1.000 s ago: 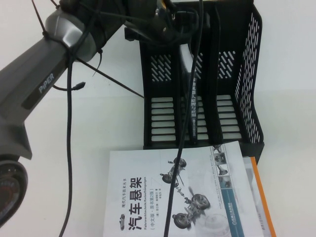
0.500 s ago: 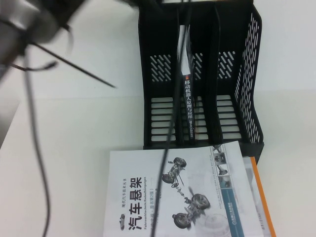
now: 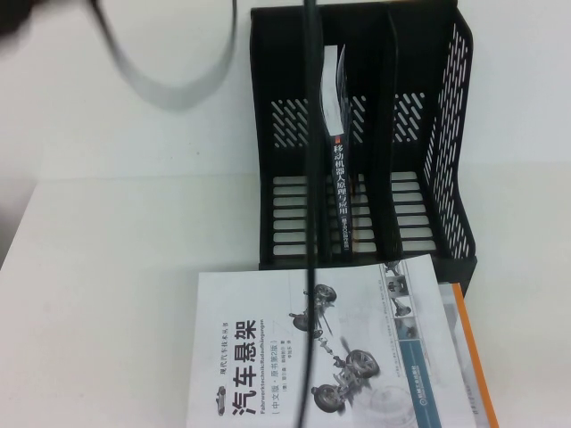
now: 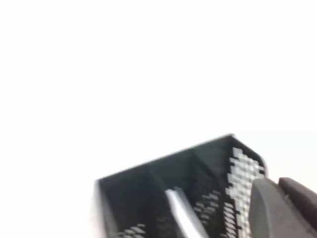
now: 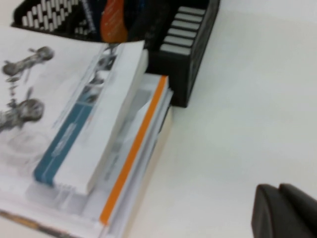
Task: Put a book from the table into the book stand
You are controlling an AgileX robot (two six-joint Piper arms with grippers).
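Note:
The black-covered book (image 3: 343,192) stands upright in the middle slot of the black book stand (image 3: 455,152), spine with white characters facing me; nothing holds it. In the left wrist view its pale page edge (image 4: 181,210) shows inside the stand (image 4: 138,198). My left gripper (image 4: 278,184) is shut and empty, well back from the stand; it is out of the high view. My right gripper (image 5: 278,187) is shut and empty over the bare white table (image 5: 237,99), to the right of the stacked books.
A white book with a car suspension drawing (image 3: 303,348) lies in front of the stand, on top of an orange-edged book (image 3: 477,357). Both show in the right wrist view (image 5: 74,109) (image 5: 133,153). Black cables hang across the high view (image 3: 308,134).
The left arm has lifted away from the stand and left the high view; only its cables remain. The black book stays standing in the middle slot.

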